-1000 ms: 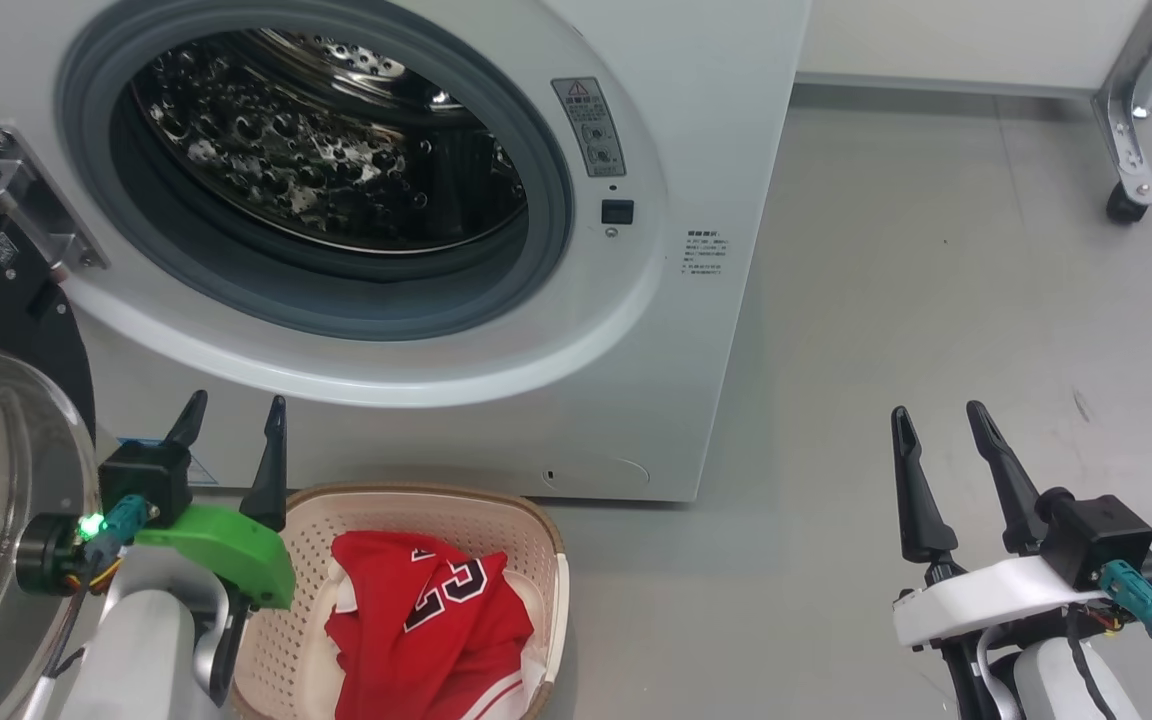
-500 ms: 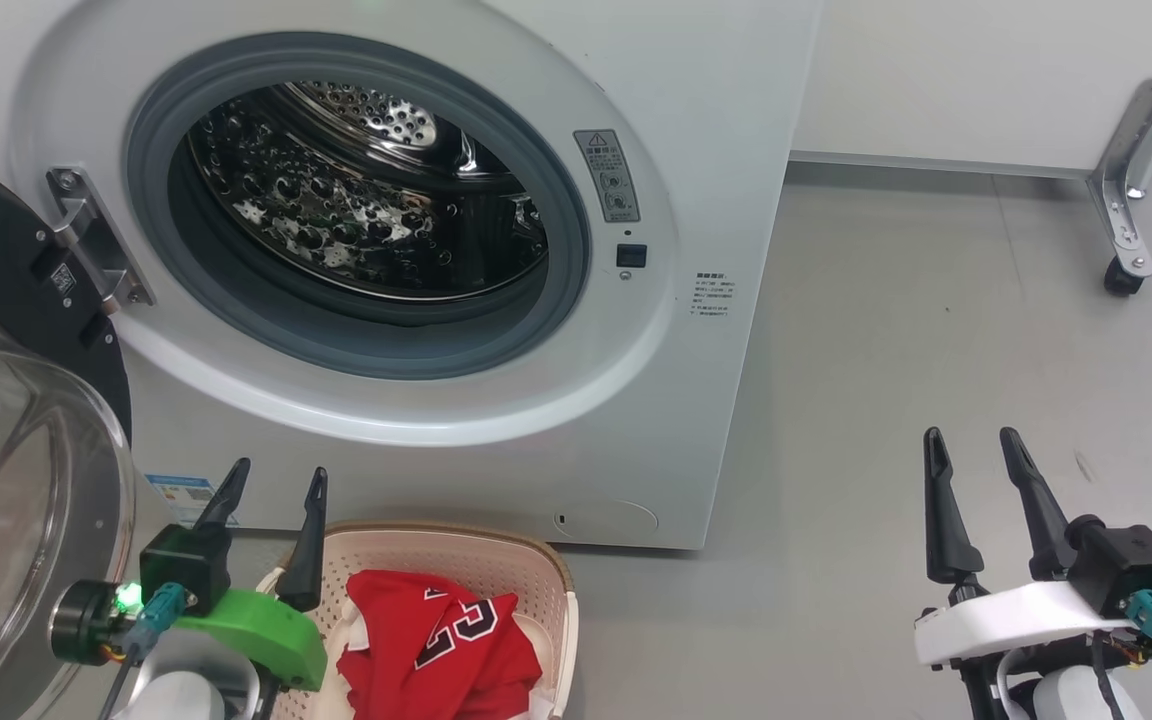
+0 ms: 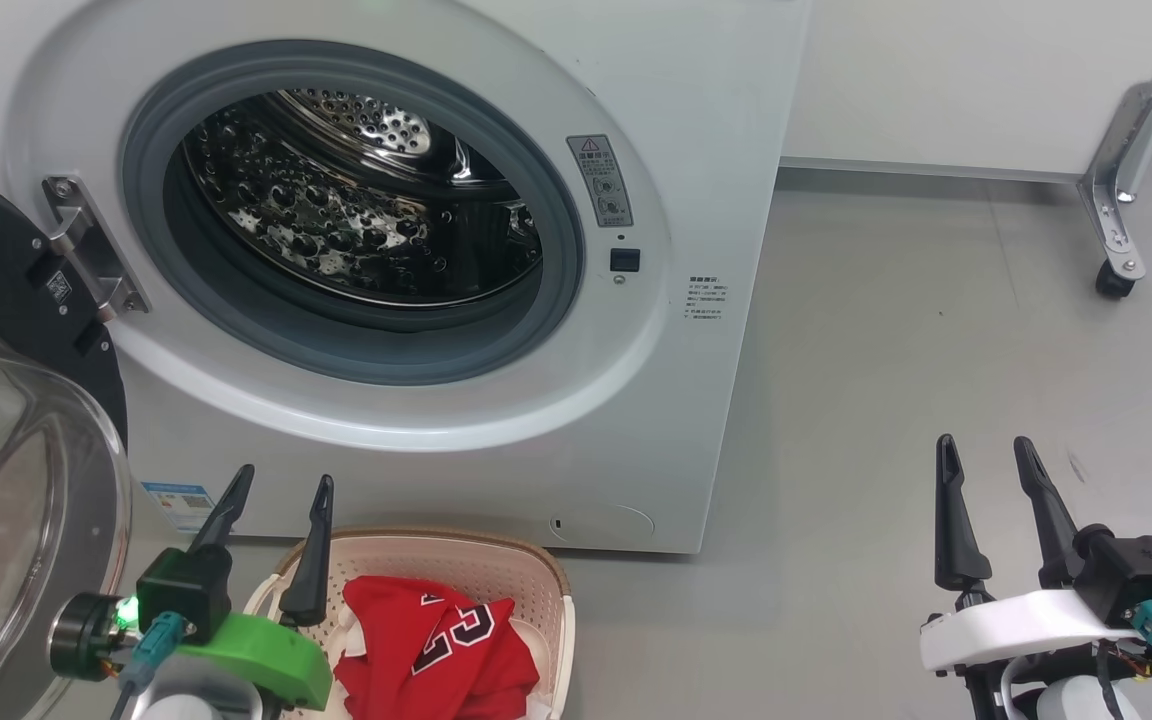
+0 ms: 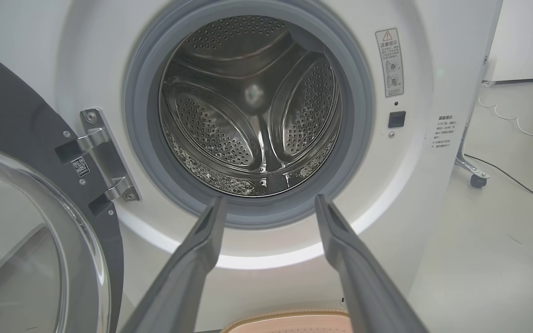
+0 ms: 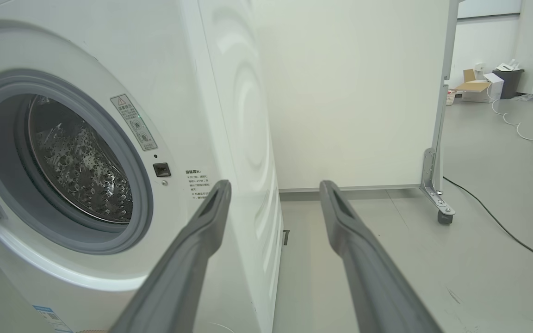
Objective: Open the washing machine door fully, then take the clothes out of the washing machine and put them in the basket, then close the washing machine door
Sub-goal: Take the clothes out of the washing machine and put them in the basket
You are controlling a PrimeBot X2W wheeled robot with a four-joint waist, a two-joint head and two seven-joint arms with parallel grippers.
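Observation:
The white washing machine (image 3: 696,120) (image 4: 414,185) (image 5: 234,115) stands with its steel drum (image 3: 356,220) (image 4: 252,115) showing no laundry inside. Its door (image 3: 6,400) (image 4: 30,152) is swung wide to the left, black rim and glass bowl facing me. On the floor below the opening sits the cream basket (image 3: 496,560) (image 4: 289,321) with the red clothes (image 3: 426,650) in it. My left gripper (image 3: 279,483) (image 4: 269,201) hangs open and empty over the basket's left rim, close to the door. Off to the right my right gripper (image 3: 986,446) (image 5: 273,185) is open and empty above the floor.
Grey floor (image 3: 936,350) stretches right of the washer. A white panel on a wheeled metal leg (image 3: 1116,250) (image 5: 437,203) stands at the back right. A black cable (image 5: 502,226) trails over the floor, and boxes and a bin (image 5: 484,85) sit far behind.
The head camera has tilted up, so washer and basket sit lower in the picture. Both grippers stay open and empty, the left one having moved a little rightward, nearer the basket.

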